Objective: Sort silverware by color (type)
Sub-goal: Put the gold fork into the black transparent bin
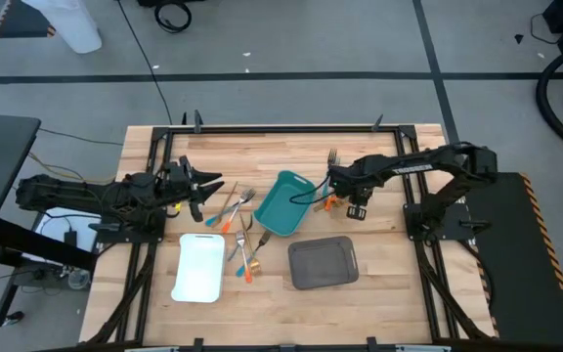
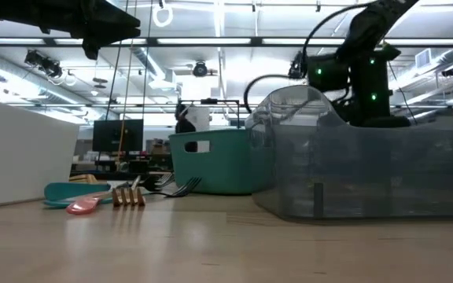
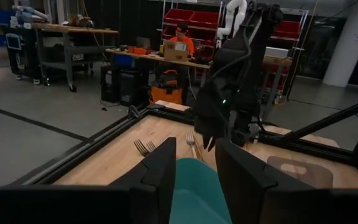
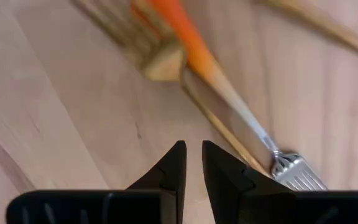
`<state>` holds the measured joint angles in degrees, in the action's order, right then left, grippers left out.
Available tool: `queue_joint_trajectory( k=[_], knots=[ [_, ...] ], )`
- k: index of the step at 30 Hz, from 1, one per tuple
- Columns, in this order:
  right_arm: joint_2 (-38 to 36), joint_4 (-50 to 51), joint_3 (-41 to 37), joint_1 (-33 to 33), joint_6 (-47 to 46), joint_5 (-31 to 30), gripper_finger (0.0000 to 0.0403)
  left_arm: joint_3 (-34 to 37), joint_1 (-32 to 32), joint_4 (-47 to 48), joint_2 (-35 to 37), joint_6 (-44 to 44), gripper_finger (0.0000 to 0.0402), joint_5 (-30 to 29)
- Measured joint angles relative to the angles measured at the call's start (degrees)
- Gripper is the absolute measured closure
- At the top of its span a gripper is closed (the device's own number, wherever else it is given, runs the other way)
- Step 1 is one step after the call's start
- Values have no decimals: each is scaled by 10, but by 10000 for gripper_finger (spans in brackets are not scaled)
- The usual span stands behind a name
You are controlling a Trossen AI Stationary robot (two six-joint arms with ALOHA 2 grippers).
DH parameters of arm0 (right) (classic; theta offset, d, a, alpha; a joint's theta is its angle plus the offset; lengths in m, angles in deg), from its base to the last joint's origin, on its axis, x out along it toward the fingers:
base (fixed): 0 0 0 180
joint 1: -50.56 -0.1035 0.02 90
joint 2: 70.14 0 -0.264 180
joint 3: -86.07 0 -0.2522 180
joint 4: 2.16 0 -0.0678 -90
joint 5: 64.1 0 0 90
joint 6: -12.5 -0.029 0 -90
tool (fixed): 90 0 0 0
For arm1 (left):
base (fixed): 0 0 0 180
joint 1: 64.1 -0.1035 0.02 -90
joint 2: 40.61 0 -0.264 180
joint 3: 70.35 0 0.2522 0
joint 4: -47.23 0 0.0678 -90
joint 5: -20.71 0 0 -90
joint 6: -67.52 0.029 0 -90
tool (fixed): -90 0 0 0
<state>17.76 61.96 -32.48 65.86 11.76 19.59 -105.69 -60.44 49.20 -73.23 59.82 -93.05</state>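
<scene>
Silverware lies loose on the wooden table. One heap (image 1: pixel 238 210) with orange, teal and gold pieces sits left of the teal tray (image 1: pixel 283 202). A few more pieces lie right of that tray, under my right gripper (image 1: pixel 335 186). The right gripper (image 4: pixel 191 149) points down above the wood with its fingers a narrow gap apart, nothing between them. Just beside it lie an orange-handled fork (image 4: pixel 197 56) with a silver head and gold pieces (image 4: pixel 160 59). My left gripper (image 3: pixel 194 168) is held level over the table's left part, open and empty, facing the teal tray (image 3: pixel 194 193).
A white tray (image 1: pixel 199 266) and a grey tray (image 1: pixel 323 261) lie near the front edge. More silverware (image 1: pixel 247 256) lies between them. A fork (image 1: pixel 332 156) lies toward the far edge. A black frame rims the table. A person sits at a bench in the room beyond.
</scene>
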Motion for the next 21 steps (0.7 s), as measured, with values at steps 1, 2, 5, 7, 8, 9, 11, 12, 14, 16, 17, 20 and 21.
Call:
queue_joint_trajectory(
  k=[1, 2, 5, 7, 8, 9, 11, 12, 14, 16, 17, 20, 21],
  knots=[
    [8, 7, 0, 0, 20, 0, 338, 0, 0, 0, 0, 0, 280, 0],
    [15, 16, 0, 0, 37, -2, 338, 0, 0, 0, 0, 0, 280, 0],
    [32, 28, 0, -1, 69, -27, 337, 0, 0, 0, 0, 0, 280, 0],
    [37, 28, 0, 0, 88, -32, 337, 0, 0, 0, 0, 0, 280, 0],
    [38, 29, 0, 0, 99, -33, 337, 0, 0, 0, 0, 0, 280, 0],
    [39, 28, 0, 0, 110, -33, 337, 0, 0, 0, 0, 0, 281, 0],
    [37, 29, 0, -1, 130, -40, 337, 0, 0, 0, 0, 0, 281, 0],
    [34, 32, 0, -1, 134, -45, 337, 0, 0, 1, 0, 0, 281, 0],
    [24, 37, 0, -1, 135, -54, 337, 0, 0, 1, 0, 0, 281, 0],
    [14, 41, 0, 0, 135, -56, 335, 0, 0, 2, 0, 0, 281, 0],
    [9, 41, 0, -1, 135, -56, 334, 0, 0, 2, 0, 0, 281, 0],
    [4, 35, 0, 0, 142, -56, 323, 0, 0, 2, 0, 0, 281, 0],
    [4, 32, 0, 2, 144, -56, 317, 0, 0, 2, 0, 0, 281, 0]
  ],
)
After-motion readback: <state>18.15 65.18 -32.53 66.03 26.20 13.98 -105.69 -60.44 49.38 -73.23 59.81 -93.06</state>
